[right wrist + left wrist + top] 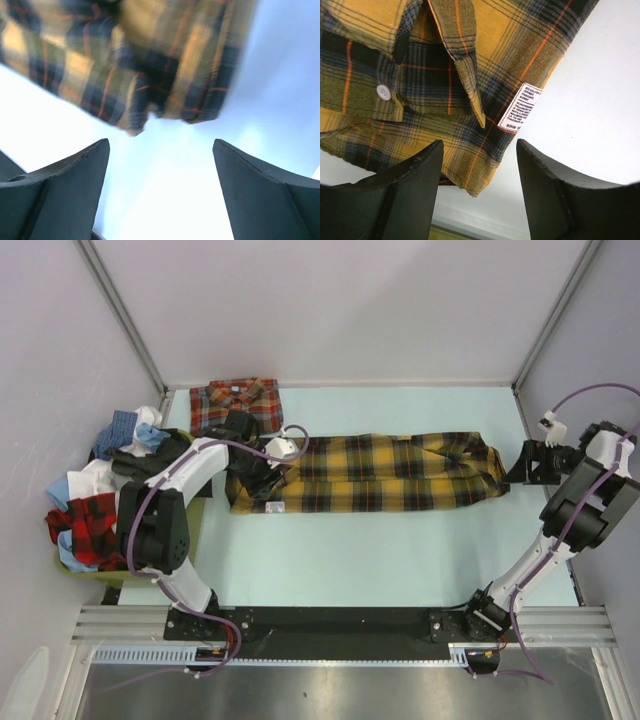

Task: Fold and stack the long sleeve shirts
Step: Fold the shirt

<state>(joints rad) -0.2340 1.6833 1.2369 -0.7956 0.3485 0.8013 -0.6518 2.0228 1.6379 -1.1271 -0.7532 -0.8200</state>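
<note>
- Top external: yellow-and-black shirt [380, 472] lies folded lengthwise; red-orange shirt [235, 405] sits folded at far left.
- Left gripper [479, 145] spread wide, empty, over the labelled end.
- Right gripper [160, 142] spread wide, empty, beside the other end.

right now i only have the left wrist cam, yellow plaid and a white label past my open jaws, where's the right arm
Observer: The right gripper sits just off the far right end of the yellow shirt. Its jaws are open and nothing is between them.
Operator: ok and is the other shirt anywhere near me
Observer: Yes. The red-orange shirt lies folded at the far left of the table, just beyond the labelled end you are looking at.
</note>
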